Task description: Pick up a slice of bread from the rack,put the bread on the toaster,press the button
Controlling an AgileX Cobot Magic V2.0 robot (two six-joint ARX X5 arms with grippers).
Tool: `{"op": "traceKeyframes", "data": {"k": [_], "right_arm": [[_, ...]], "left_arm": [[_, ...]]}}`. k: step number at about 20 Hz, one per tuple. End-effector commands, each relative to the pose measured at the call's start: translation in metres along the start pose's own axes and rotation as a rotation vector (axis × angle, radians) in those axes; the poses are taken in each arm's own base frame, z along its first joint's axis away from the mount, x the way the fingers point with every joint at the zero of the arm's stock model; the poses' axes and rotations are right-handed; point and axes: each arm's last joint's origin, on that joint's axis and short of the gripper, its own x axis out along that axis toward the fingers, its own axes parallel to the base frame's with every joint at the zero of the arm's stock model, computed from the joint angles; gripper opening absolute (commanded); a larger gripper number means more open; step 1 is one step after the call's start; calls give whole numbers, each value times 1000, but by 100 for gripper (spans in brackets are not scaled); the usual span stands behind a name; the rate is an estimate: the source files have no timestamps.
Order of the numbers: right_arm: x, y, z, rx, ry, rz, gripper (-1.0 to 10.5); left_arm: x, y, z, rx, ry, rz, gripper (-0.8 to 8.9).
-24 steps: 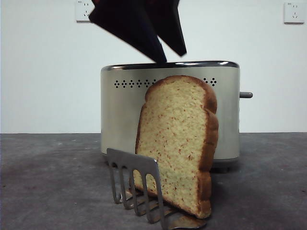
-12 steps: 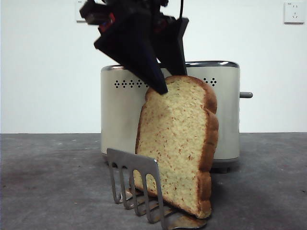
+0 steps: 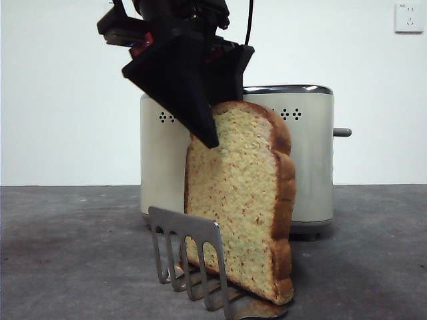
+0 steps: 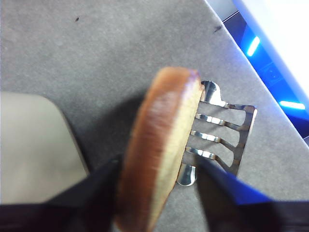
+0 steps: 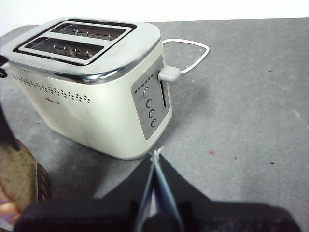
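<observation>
The rack (image 3: 190, 263) stands nearest on the bench (image 3: 67, 253), with the bread (image 3: 237, 200) upright in it, leaning a little. The left pincer (image 4: 157, 181) straddles the bread's top crust, jaws apart, not yet clamped. Close squarely on both faces, then lift straight up clear of the dividers. Behind waits the toaster (image 3: 303, 153). The right pincer (image 5: 154, 157), clenched, hovers near its button (image 5: 169, 74).

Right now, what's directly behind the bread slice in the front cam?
The toaster stands behind the slice of bread; the slice hides the middle of its front, including part of the dotted hole row. The left pincer straddles the slice's top, above the rack.
</observation>
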Motion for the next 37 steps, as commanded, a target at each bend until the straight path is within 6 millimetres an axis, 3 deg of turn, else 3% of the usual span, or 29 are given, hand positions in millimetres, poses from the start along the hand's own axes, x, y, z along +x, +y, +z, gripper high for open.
{"op": "traceKeyframes", "data": {"k": [1, 2, 4, 5, 13, 18, 23, 26, 31, 34, 37], "right_arm": [[-1, 1, 2, -11, -10, 4, -3], [-1, 1, 2, -11, -10, 4, -3], [-1, 1, 2, -11, -10, 4, -3], [-1, 1, 2, -11, -10, 4, -3], [-1, 1, 2, -11, -10, 4, -3], [-1, 1, 2, -11, -10, 4, -3], [-1, 1, 2, -11, -10, 4, -3], [-1, 1, 2, -11, -10, 4, -3], [-1, 1, 2, -11, -10, 4, -3], [-1, 1, 2, -11, -10, 4, -3], [-1, 1, 2, -11, -10, 4, -3]], "left_arm": [[-8, -2, 7, 26, -16, 20, 181], [-10, -2, 9, 32, -21, 26, 177], [-14, -4, 12, 39, -24, 31, 24], [-14, -6, 12, 40, -21, 20, -4], [-21, -15, 15, 44, -2, -18, -7], [-55, -31, 18, 61, -20, 38, -8], [-104, -45, 21, -33, -26, 201, -8], [-140, -39, 27, -165, 9, 371, -9], [-195, -16, 37, -229, -46, 584, -10], [-207, 3, 36, -243, -44, 630, -10], [-203, 26, 30, -261, -25, 641, -10]]}}
